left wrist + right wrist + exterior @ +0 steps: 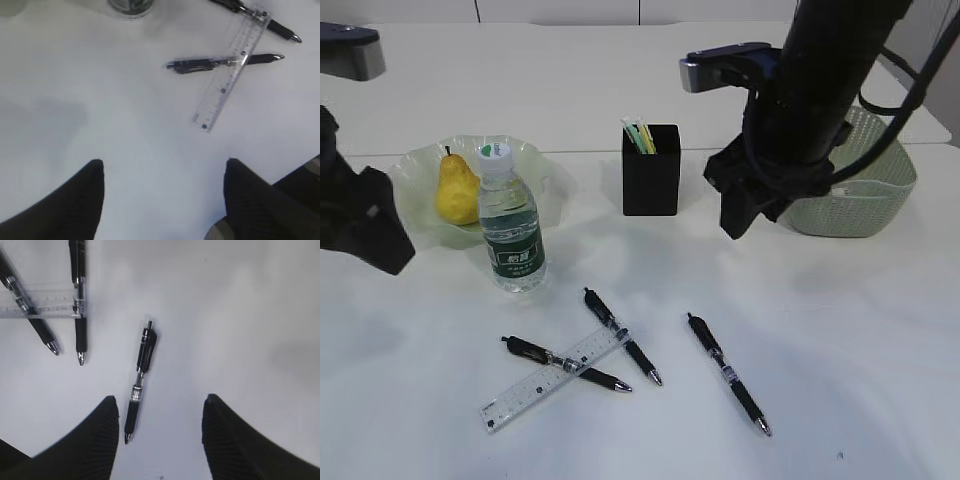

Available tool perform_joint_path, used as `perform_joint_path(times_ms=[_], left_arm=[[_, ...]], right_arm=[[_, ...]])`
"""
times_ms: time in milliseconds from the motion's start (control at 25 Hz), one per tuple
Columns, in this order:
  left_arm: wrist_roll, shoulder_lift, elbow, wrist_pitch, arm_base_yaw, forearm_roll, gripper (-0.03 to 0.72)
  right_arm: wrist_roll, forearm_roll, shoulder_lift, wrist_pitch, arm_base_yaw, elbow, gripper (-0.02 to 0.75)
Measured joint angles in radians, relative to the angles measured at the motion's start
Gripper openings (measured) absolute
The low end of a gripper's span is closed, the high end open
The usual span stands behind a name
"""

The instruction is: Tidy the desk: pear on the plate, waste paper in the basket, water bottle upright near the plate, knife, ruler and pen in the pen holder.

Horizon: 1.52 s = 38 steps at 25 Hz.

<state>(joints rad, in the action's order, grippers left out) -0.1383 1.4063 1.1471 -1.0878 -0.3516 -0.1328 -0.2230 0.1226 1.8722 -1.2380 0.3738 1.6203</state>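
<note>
Both claws spread, holding nothing, above the large white smooth-topped desk (840,400).
Exterior: yellow pear (455,188) on ruffled pale green glass plate (410,165), bottle (510,232) upright beside it. Left wrist: left gripper (163,167) near clear ruler (231,70). Right wrist: right gripper (161,404) over a black pen (140,382).

pear (455,189) on plate (415,170), bottle (510,222) upright

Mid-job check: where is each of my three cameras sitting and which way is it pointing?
Exterior: in front, slanting down at desk, plate, pen holder; both dark arms show.
Left wrist: above the desk, facing down at ruler; left gripper open, empty.
Right wrist: facing down at lone pen; right gripper open.
Shared: the ruler and its two crossing pens appear in all three.
</note>
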Motion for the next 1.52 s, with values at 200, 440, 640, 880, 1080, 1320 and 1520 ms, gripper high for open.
perform_joint_path(times_ms=[200,440,640,880,1080,1320,1520], left_arm=[[-0.008,0.000,0.000,0.054,-0.133,0.008,0.528],[-0.010,0.031,0.005,0.140,-0.285,0.019,0.528],[-0.010,0.147,0.088,0.136,-0.345,0.060,0.528],[-0.010,0.309,0.238,0.090,-0.369,0.099,0.528],[-0.014,0.418,0.321,0.077,-0.379,0.100,0.528],[-0.016,0.509,0.338,0.073,-0.379,0.102,0.528],[-0.016,0.559,0.338,0.080,-0.379,0.112,0.528]], right_arm=[[-0.034,0.027,-0.013,0.002,-0.062,-0.039,0.400],[-0.038,0.029,-0.019,0.004,-0.086,-0.039,0.400],[-0.040,0.032,-0.026,0.006,-0.086,-0.039,0.400],[-0.040,0.032,-0.026,0.006,-0.086,-0.039,0.400],[-0.040,0.032,-0.026,0.006,-0.086,-0.039,0.400],[-0.040,0.030,-0.026,0.007,-0.086,-0.039,0.399],[-0.036,0.019,-0.026,0.007,-0.086,-0.039,0.400]])
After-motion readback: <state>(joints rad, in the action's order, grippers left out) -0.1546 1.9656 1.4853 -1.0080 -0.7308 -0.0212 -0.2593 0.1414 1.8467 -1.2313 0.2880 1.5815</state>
